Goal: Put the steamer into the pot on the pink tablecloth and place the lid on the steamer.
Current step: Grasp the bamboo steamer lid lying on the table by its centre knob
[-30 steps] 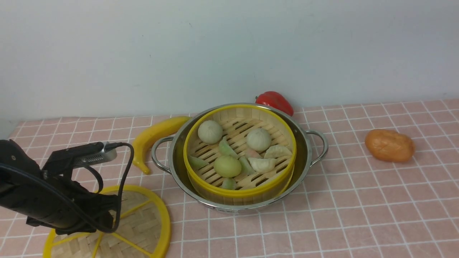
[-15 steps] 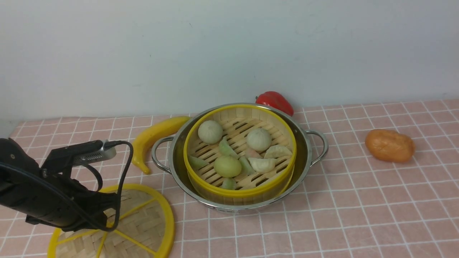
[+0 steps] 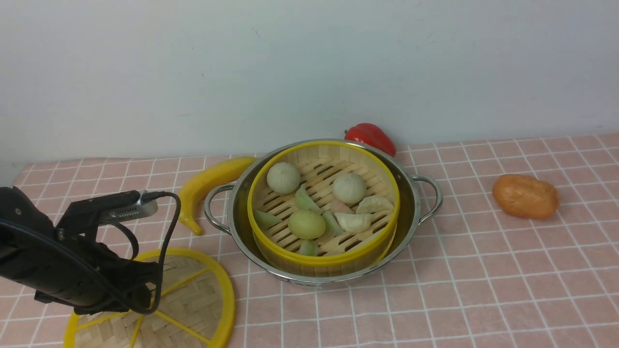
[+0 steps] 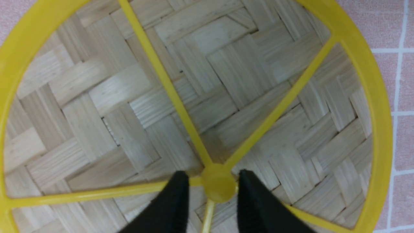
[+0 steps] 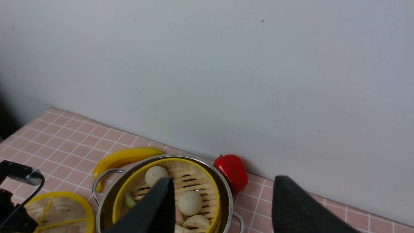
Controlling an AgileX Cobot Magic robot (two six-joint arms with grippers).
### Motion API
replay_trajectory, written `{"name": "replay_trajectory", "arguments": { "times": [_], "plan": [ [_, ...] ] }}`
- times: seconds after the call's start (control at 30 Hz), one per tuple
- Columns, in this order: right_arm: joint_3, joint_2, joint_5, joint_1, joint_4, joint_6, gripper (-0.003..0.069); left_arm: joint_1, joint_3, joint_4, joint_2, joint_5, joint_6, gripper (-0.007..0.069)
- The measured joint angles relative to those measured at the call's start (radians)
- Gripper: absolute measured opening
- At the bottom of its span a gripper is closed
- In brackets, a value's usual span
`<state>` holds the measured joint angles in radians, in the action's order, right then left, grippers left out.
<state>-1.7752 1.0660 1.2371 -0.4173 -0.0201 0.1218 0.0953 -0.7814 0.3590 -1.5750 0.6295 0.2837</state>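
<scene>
Straddling lid [image 4: 226,81] hub [image 4: 219,185], left hand [image 4: 213,176] fingers flank it closely; pinching or not, cannot tell. Lid sits on pink tablecloth [image 3: 483,290] at pot's 7 o'clock, round, no long axis. Left arm nearer; right hand [image 5: 223,180] spread, empty, well apart. Steamer [image 3: 323,256] already inside pot [image 3: 411,212], 2 o'clock from lid. Count: one lid, steamer, pot; one banana [image 3: 213,181], one red pepper [image 3: 372,137] beyond

Left arm [image 3: 53,270] low over the near left corner of the tabletop [image 3: 483,299], wrist pitched downward, left claw [image 4: 213,176] pointing straight down, black fingers [image 4: 174,207] part-way apart, right claw [image 5: 223,181] raised, facing the far edge, spread wide, empty
</scene>
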Motion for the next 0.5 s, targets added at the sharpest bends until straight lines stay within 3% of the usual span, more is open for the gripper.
{"name": "replay_trajectory", "arguments": {
  "times": [0.07,0.17,0.33,0.5],
  "plan": [
    [0.0,0.0,0.0,0.0,0.0,0.0,0.0407,0.0,0.0,0.0,0.0,-0.002,0.0,0.0303],
    [0.0,0.0,0.0,0.0,0.0,0.0,0.0407,0.0,0.0,0.0,0.0,-0.01,0.0,0.0338],
    [0.0,0.0,0.0,0.0,0.0,0.0,0.0407,0.0,0.0,0.0,0.0,-0.03,0.0,0.0321],
    [0.0,0.0,0.0,0.0,0.0,0.0,0.0407,0.0,0.0,0.0,-0.018,-0.036,0.008,0.0251]
  ]
}}
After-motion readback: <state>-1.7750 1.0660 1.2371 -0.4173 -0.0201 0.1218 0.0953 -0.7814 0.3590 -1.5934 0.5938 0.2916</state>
